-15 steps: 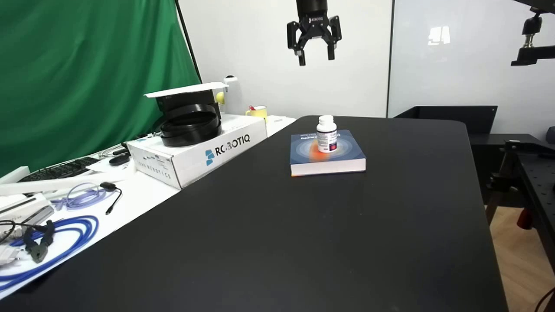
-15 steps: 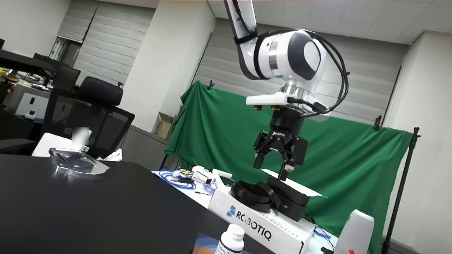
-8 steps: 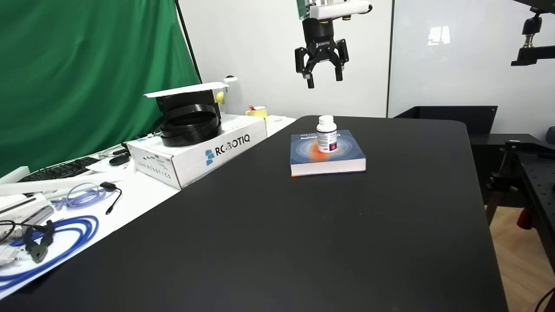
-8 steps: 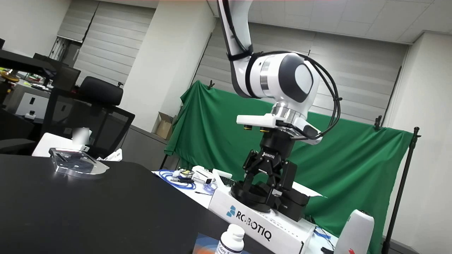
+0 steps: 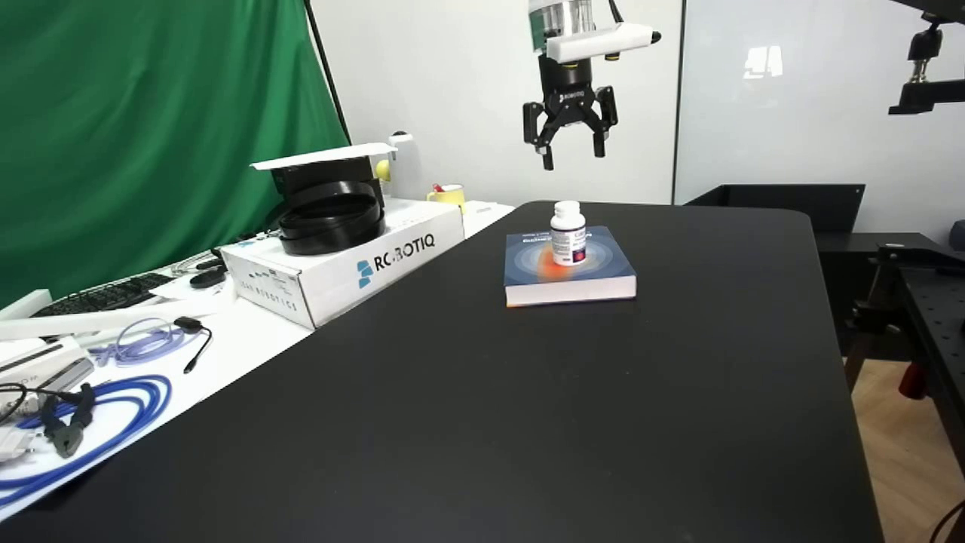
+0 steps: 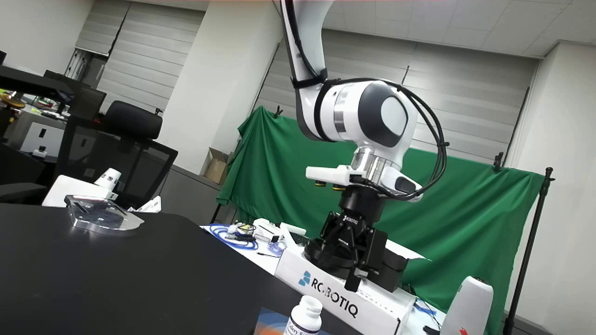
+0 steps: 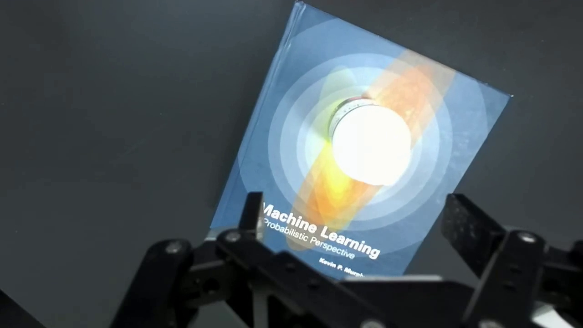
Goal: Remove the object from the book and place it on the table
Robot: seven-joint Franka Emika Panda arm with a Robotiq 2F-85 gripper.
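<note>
In an exterior view I've got the gripper at 12 o'clock from the pill bottle, clear of it, 2 fingers well apart. Bottle's upright on the book, approx. mid-cover per wrist cam. Book lies flat on the black table, w/ a white Robotiq box at 9 o'clock from it.

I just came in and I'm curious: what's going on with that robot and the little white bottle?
A robot arm has its claw open with nothing in it, up higher than the white bottle. The bottle stands upright on a blue book, which lies on the black table. The robot's job is to take the bottle off the book and put it on the table, but it isn't touching it yet.
</note>
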